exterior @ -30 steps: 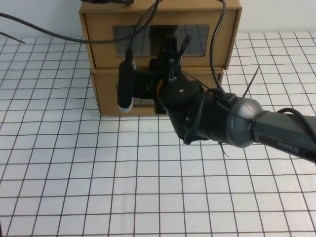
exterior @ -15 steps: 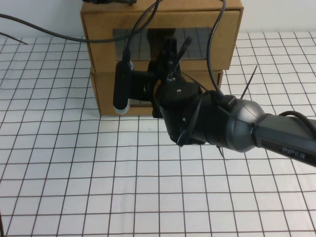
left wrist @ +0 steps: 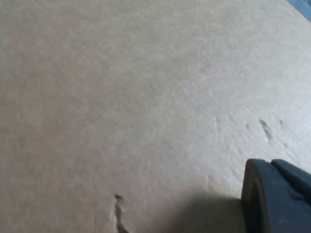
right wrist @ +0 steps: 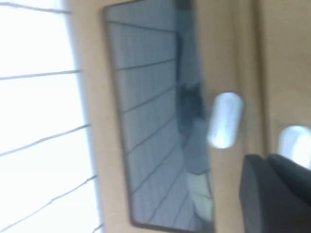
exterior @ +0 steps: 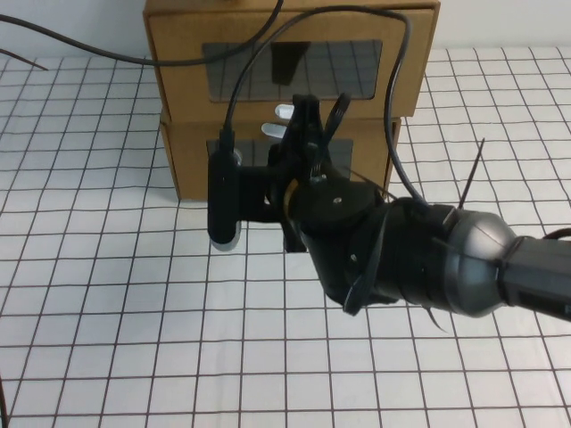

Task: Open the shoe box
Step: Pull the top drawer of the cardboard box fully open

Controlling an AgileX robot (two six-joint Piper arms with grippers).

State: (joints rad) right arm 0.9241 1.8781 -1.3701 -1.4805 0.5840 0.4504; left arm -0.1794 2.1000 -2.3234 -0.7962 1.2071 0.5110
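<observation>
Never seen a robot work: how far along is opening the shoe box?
Done: the right gripper is at the stacked shoe boxes' front, shut, beside a white tab. In hand: nothing visibly gripped. Remaining: both boxes look closed. The left gripper is close over cardboard.

The right pincer (exterior: 312, 116) and its wrist housing (exterior: 357, 241) are matt black plastic, the elbow joint (exterior: 473, 263) behind them a smoother grey with a dull sheen. Just ahead of that pincer the stacked shoe boxes (exterior: 183, 71) are plain matt brown cardboard, with dark glossy windows (exterior: 357, 67) mirroring the grid and pale, smooth, shiny pulls (right wrist: 224, 120). Close by the left pincer (left wrist: 277, 199), also dark matt plastic, the box wall (left wrist: 121, 97) looks finely fibrous with small dents, and the surface (exterior: 89, 294) beneath the right pincer is white, smooth and matt.
</observation>
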